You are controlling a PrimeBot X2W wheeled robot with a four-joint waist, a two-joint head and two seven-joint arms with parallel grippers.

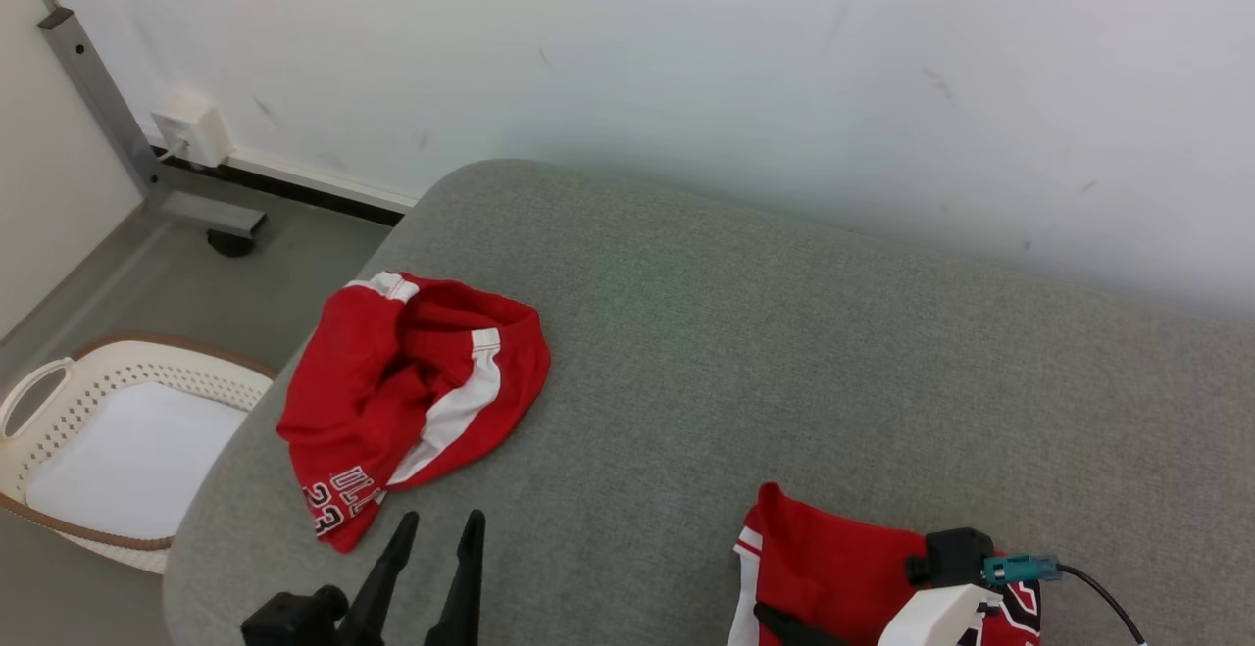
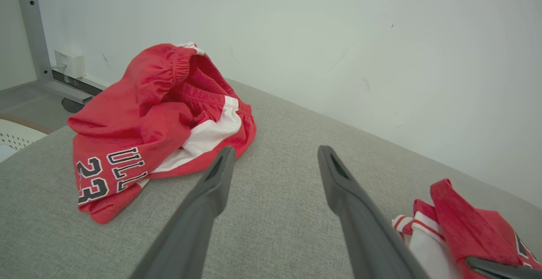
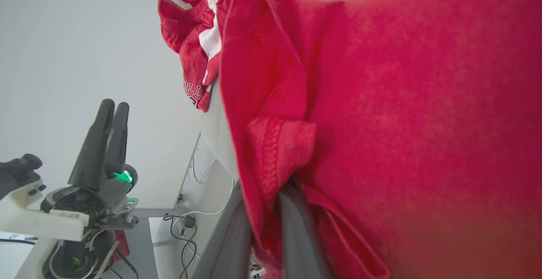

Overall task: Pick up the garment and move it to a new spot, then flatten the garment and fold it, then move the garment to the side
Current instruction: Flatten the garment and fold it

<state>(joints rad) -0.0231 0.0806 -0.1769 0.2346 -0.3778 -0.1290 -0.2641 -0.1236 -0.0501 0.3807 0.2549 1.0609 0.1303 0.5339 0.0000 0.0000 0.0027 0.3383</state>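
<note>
Pickup seemingly in hand: pinching garment (image 1: pixel 833 568) between nearly shut jaws of right gripper (image 3: pixel 273 203), lower right of head view.
Likely calling next for letting go of it and leaving it where it lies; hovering left gripper (image 1: pixel 441 521) wide and empty at lower left, near crumpled shorts (image 1: pixel 412 401). Cutting off most of garment at bottom edge; burying ends of right jaws in red folds, blurring cloth close up.

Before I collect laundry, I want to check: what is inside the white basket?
Inside the basket lies something flat and white, cloth or liner, I cannot tell. The grey table edge covers one end.
</note>
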